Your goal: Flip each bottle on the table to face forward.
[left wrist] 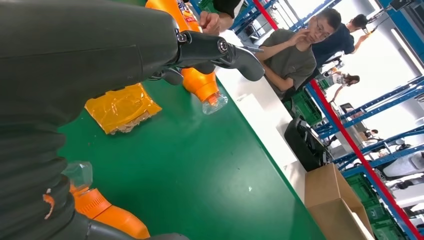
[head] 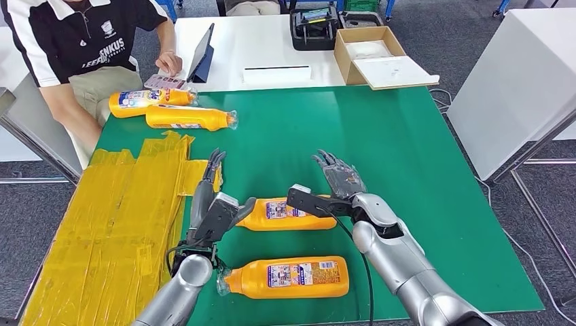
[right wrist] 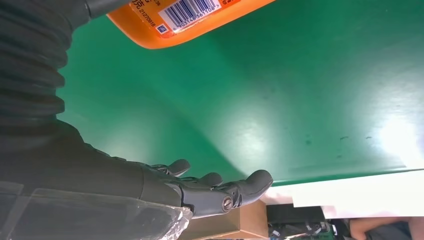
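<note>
Step in hand: the middle bottle (head: 289, 214) is judged to be the one being turned; it lies on its side on the green table (head: 421, 176), label up, between the two hands.
Left hand (head: 214, 207): fingers are spread and raised, nothing is held; the thumb is placed at the neck end of the middle bottle, contact cannot be confirmed.
Right hand (head: 336, 180): open, fingers are extended upward beyond the bottle's base end; the wrist camera mount shows across the bottle's upper side.
Near bottle (head: 289, 277): lies on its side close to the table's front edge, label up, untouched.
Far bottles (head: 173, 109): two lie on their sides at the far left corner, beside a seated person (head: 81, 47).
Recommended method: both ends are to be braced evenly, so that the rounded body is rolled and not pushed away.
Hazard: the yellow taped sheet (head: 115, 217) lies just beside the left hand; snagging is to be avoided.
Check: the label is to be confirmed facing forward before release.
</note>
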You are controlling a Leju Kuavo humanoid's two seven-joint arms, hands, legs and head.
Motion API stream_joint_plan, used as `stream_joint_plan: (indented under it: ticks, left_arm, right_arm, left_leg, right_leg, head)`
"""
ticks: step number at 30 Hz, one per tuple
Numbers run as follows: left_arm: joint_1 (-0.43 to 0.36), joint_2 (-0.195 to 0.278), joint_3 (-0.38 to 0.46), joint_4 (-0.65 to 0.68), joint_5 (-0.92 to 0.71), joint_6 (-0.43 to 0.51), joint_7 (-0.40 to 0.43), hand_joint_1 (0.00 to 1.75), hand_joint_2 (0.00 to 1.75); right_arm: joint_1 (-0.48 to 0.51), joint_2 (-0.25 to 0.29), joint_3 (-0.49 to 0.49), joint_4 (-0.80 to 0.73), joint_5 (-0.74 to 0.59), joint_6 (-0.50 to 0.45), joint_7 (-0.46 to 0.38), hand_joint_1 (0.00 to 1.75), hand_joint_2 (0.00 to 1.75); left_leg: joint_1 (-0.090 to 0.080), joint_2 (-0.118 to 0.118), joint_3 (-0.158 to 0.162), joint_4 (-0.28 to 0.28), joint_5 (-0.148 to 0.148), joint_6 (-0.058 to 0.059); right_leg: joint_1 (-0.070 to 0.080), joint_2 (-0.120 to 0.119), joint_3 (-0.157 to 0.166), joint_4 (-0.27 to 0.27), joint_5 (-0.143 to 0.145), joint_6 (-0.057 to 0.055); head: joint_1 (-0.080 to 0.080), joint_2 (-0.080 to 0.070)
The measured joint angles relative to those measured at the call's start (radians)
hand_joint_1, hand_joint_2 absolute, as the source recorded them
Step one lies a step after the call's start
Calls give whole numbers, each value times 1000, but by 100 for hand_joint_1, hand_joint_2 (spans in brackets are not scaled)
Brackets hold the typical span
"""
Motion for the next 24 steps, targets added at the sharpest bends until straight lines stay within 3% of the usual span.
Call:
stream_joint_plan:
  ticks: [5,17,24]
  left_arm:
    - [-9,6,0,22,25,28,-12,0,175]
    - [11,37,14,24,17,30,-11,0,175]
    - [12,41,21,22,6,21,-11,0,175]
  right_arm:
    - [10,-16,18,-53,-48,11,-28,0,175]
    - [80,-157,105,-542,-64,31,14,0,175]
    - [81,-199,115,-601,-79,37,23,0,175]
  left_leg:
    - [0,0,0,0,0,0]
    - [0,-1,-7,0,1,0]
    - [0,-1,-8,0,1,1]
  right_leg:
    - [0,0,0,0,0,0]
    - [0,0,-7,0,0,0]
    - [0,0,-7,0,0,0]
  head:
    - [0,0]
    - [0,0]
    - [0,0]
